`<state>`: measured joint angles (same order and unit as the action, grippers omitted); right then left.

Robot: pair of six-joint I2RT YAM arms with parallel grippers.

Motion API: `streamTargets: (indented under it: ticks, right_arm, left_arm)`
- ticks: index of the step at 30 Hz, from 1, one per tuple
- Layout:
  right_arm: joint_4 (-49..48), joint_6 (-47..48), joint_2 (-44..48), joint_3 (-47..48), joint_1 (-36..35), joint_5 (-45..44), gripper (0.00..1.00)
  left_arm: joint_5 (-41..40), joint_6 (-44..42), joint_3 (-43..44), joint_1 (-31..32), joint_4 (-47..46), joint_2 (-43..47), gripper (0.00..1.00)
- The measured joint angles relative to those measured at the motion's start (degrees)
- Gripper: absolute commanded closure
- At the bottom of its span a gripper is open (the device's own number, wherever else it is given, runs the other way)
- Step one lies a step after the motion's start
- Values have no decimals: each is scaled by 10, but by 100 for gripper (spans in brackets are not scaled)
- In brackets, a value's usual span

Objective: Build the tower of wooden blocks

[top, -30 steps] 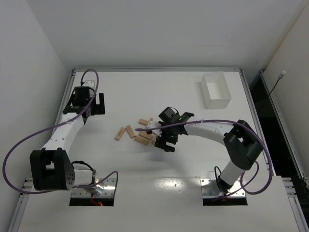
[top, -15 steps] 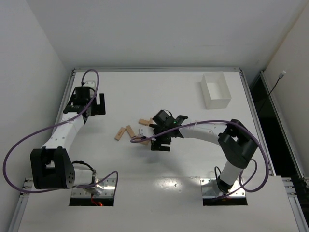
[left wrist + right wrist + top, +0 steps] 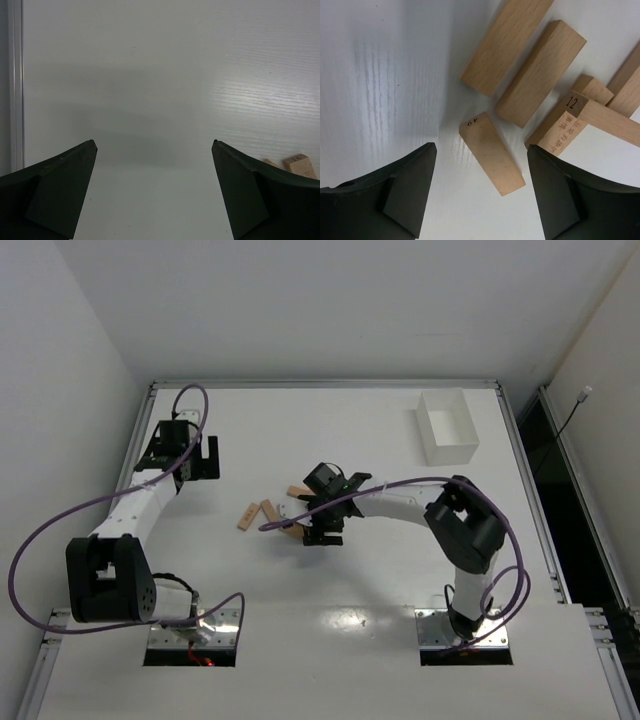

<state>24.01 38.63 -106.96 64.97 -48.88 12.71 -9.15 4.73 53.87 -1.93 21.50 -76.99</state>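
Top external view: blocks (image 3: 270,511) loose on the table (image 3: 300,420) near its middle. Two lying side by side a little to the left, apart from the rest. Others bunched just right of those, partly hidden under the right gripper (image 3: 323,532). Right arm bent from its base and reaching leftward across the table, gripper pointed down over the bunch. Left gripper (image 3: 205,455) well apart from every block, near the far left side of the table. White bin (image 3: 450,452) at the far right, well apart from both grippers. Purple cable (image 3: 40,550) looping off each arm.

Right wrist view: jaws wide apart, gripping nothing. Dark fingers (image 3: 405,195) at the two lower corners. Between them a slanted block (image 3: 492,155), flat on the table, digits inked on its end, touching neither finger. Beyond it two long blocks side by side, almost touching. To the right a block marked 12 (image 3: 560,127) among several more, packed close together. Resting on a neighbour or merely against it: cannot tell.

Left wrist view: jaws at full spread, holding nothing, only bare table between the fingers (image 3: 60,195). Ends of two blocks peeking out just past the right finger, at the lower right edge.
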Motion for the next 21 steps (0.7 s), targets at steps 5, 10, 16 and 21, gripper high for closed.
streamTargets:
  ticks: [5,10,16,21]
  right_arm:
    - [3,7,-23,12,0,1,43]
    - [24,10,-48,40,0,11,52]
    - [54,17,-64,64,0,15,97]
    - [70,19,-67,70,0,15,100]
  left_arm:
    - [-1,0,0,0,-2,-6,1]
    - [-2,-1,0,0,-2,-12,1]
    - [-2,-3,0,0,-2,-17,1]
    - [-4,-3,3,0,-2,-18,1]
